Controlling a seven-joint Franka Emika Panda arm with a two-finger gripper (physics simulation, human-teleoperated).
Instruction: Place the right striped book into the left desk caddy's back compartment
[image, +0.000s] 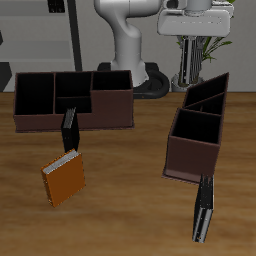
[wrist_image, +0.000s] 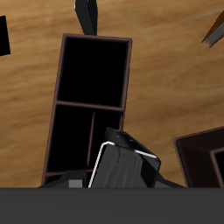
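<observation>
The tool (image: 196, 45) grips the striped book (wrist_image: 127, 162) above the caddy (image: 197, 135), near its back compartment (wrist_image: 80, 140). This looks like the carry-to-place step; next, it should lower the book into that lower section and release.

My pincer (image: 196, 35) cut off by the frame's edge (grip closed), striped book (wrist_image: 125, 166) half hidden below.
</observation>
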